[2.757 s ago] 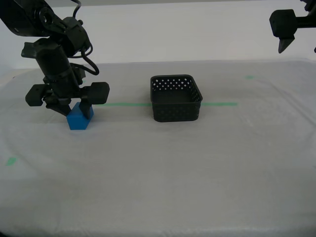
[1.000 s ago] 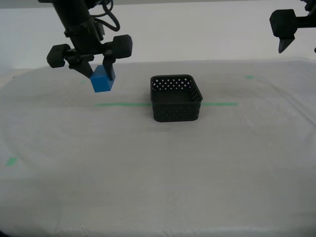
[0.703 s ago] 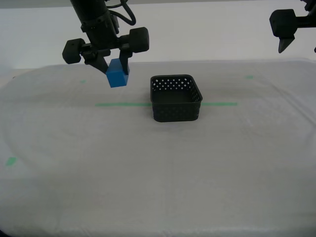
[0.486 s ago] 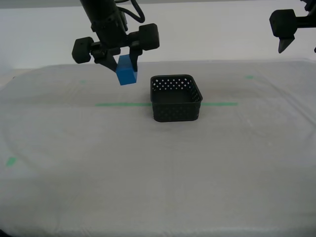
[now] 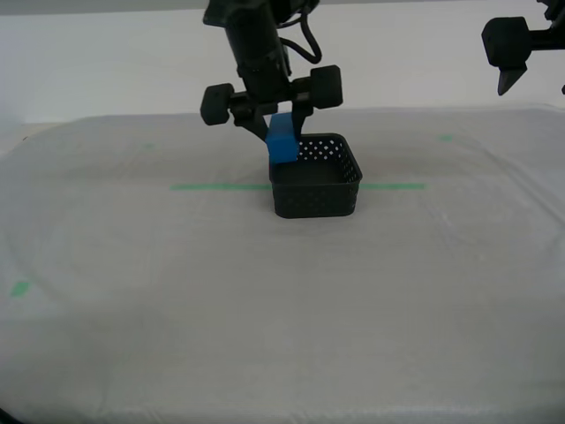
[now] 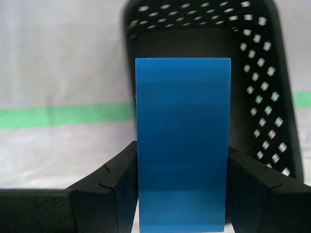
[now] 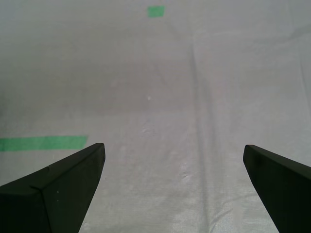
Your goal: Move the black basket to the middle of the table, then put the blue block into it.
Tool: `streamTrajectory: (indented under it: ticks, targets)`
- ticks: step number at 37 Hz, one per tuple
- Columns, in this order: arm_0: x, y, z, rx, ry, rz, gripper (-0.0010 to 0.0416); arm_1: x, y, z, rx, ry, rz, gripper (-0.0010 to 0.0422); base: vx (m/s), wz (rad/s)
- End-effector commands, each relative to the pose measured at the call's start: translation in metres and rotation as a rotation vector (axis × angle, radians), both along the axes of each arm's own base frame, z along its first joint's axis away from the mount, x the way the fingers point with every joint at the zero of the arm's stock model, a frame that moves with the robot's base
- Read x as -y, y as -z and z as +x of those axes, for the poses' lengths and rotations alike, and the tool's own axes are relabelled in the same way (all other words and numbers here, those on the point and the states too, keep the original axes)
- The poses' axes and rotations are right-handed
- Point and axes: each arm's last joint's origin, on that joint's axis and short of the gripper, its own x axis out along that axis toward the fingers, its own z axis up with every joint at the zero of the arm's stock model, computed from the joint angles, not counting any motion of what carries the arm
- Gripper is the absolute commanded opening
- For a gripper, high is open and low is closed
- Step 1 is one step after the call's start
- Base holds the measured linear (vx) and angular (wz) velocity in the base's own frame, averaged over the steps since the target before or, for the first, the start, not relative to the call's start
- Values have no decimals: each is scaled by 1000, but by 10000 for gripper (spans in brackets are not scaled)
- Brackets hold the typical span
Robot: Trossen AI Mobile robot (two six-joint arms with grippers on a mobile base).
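The black basket (image 5: 316, 177) sits on the table (image 5: 265, 291) near its middle, across the green tape line (image 5: 221, 186). My second gripper (image 5: 279, 140) is shut on the blue block (image 5: 282, 141) and holds it in the air just above the basket's rim on the exterior view's left side. In the second wrist view the blue block (image 6: 182, 145) is clamped between the two fingers (image 6: 116, 184), with the basket (image 6: 257, 97) below and beyond it. My first gripper (image 7: 172, 179) is open and empty, high above bare cloth; it shows at the exterior view's top right (image 5: 512, 84).
Small green tape marks lie on the cloth at the exterior view's left front (image 5: 19, 288), back left (image 5: 146, 146) and back right (image 5: 446, 138). A green mark (image 7: 156, 10) and a tape end (image 7: 43, 142) show in the first wrist view.
My second gripper has lifted the blue block off the cloth and carried it to the exterior view's right, from the table's left side to just over the basket's rim. The first arm has not moved.
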Motion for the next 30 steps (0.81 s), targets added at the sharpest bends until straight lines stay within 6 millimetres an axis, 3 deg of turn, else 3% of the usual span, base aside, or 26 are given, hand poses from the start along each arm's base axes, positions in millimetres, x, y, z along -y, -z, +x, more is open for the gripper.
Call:
streamTrajectory:
  ticks: [1,12,22,30]
  targets:
    - [0,0,0,2,3,-1,398,16,2,7,9,19,-8,0,0,0]
    - [0,0,0,2,3,-1,399,41,22,27,-42,38,5,0,0,0]
    - [0,-1,0,4,3,-1,398,46,24,32,-50,34,-23,3,0,0]
    - [0,-1,0,4,3,-1,398,45,24,32,-42,16,-13,69,0,0]
